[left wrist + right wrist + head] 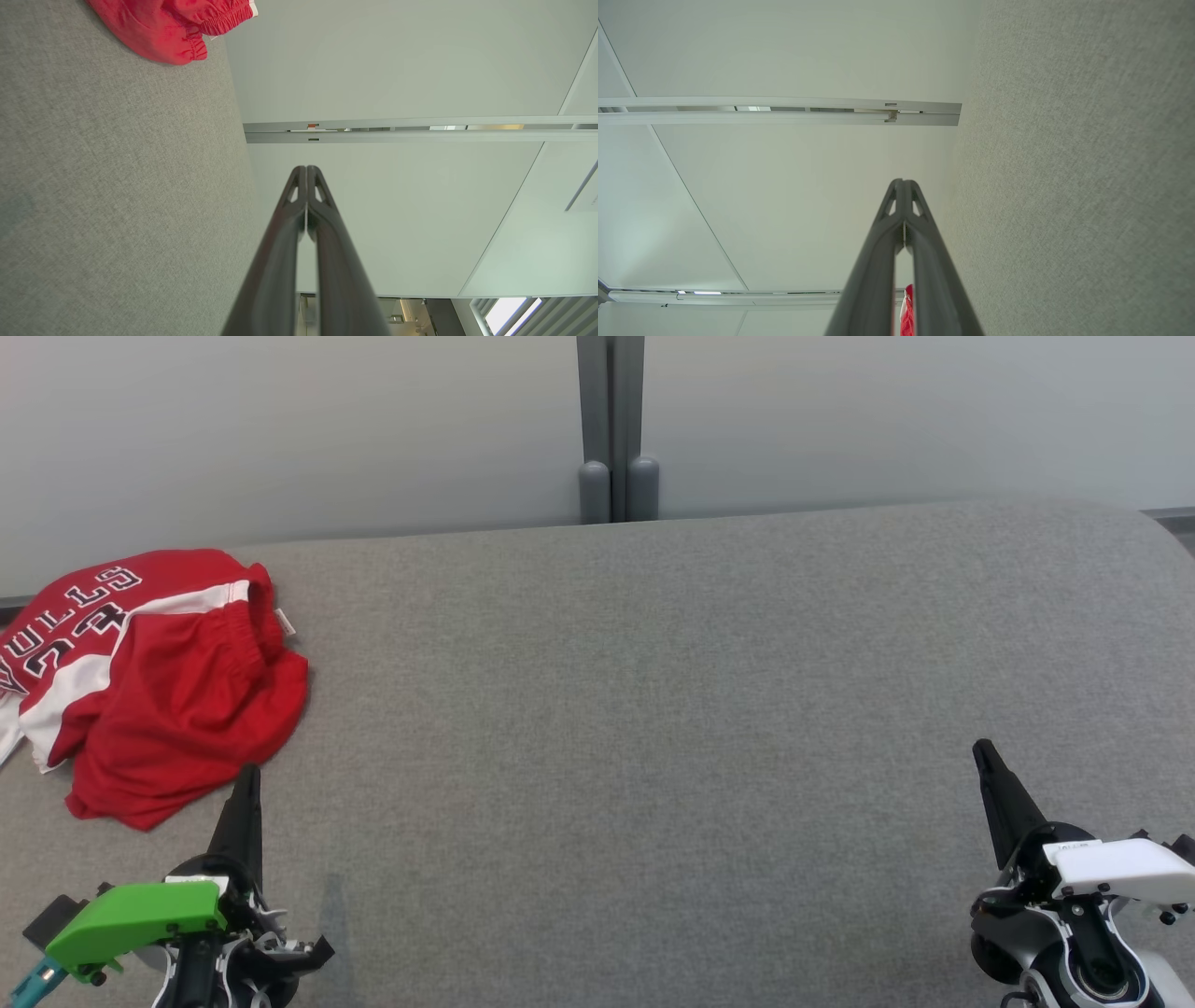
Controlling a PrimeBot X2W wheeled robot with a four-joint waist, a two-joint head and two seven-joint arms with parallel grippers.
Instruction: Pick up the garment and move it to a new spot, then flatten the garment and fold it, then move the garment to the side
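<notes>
While both hands rest low and empty, the head view has the garment [159, 691], red shorts with a white stripe, lying crumpled at the far left of the grey worktop [653, 709], partly past the picture's edge. The left hand [245, 793] points up just below its near hem with tips pressed together, and the right hand [991, 775], likewise pinched to a point, stands well apart at the lower right. From the left wrist, the left hand [307, 179] is closed on nothing, with the garment [168, 28] ahead and off to one side. From the right wrist, the right hand [903, 189] is closed too, a red sliver of garment [908, 312] showing beyond it. Judging by the loose heap and the place at the side, the job looks not yet begun. To start, the left hand must open and take the near hem.
</notes>
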